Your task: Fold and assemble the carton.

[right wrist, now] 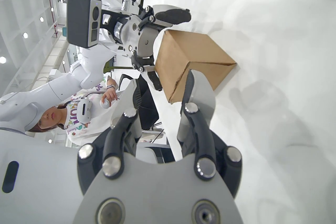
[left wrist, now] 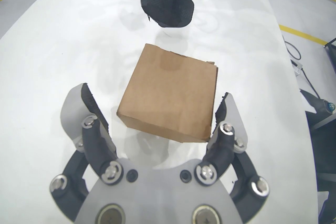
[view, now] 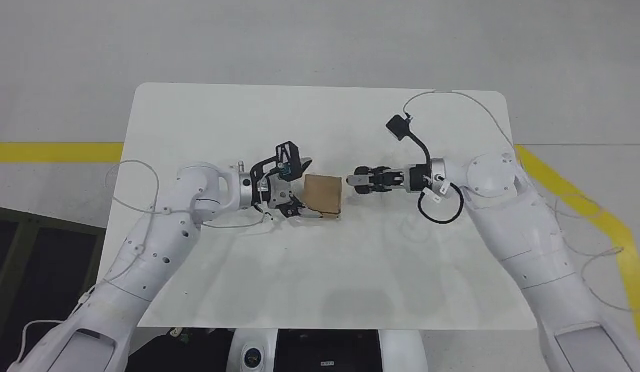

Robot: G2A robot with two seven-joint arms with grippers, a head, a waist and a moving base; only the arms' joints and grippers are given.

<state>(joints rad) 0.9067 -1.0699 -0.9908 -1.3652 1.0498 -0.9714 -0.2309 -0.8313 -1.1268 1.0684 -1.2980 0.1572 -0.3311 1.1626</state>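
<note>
The left gripper (left wrist: 155, 100), jaws spread wide, flanks the near end of a closed brown carton (left wrist: 170, 93) resting mid-table (left wrist: 65, 38); just beside its far end, the right gripper (view: 352, 181) hovers above the white surface, jaws slightly apart.

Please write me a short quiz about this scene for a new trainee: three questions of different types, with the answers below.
1. True or false: the left gripper is shut on the carton.
2. Where is the carton? A: on the white table, between the left gripper and the right gripper. B: lifted by the right gripper. C: hanging off the table's edge.
3. Fill in: the carton's colour is ___.
Key: 1 false, it is open; 2 A; 3 brown.
</note>
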